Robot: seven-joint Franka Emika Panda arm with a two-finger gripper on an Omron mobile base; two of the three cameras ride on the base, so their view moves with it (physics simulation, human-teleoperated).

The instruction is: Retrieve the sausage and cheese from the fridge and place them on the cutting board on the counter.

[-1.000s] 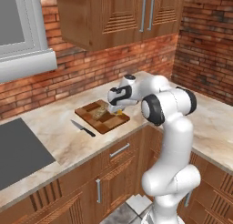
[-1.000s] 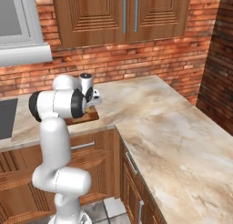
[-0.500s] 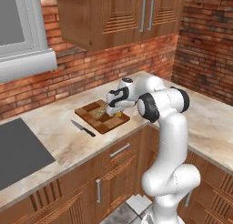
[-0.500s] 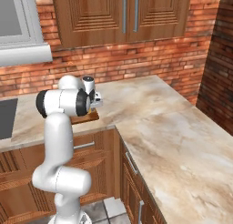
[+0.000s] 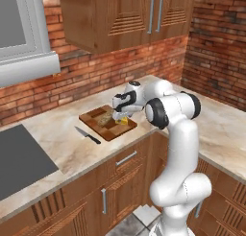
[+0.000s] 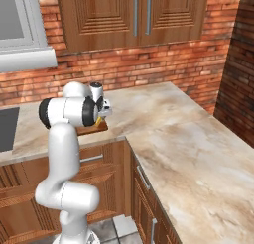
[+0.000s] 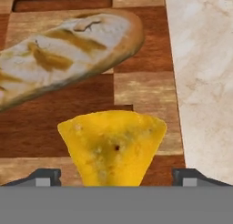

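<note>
A white arm [image 6: 67,139] is bent over the tabletop [image 6: 188,139]; a board [image 6: 92,128] corner and a yellow cheese [image 6: 99,121] edge are seen behind it.

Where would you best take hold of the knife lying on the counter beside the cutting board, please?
Probably by the black handle of the knife, coming straight down from above. It lies flat on the counter, clear of the cutting board, so fingers could close across the handle's narrow width.

Beige marbled counter [image 5: 72,148]: cutting board [image 5: 98,127] sits on it nr the front edge, black-handled knife [image 5: 87,135] flat just beside board, dark cooktop [image 5: 19,158] further along.
</note>
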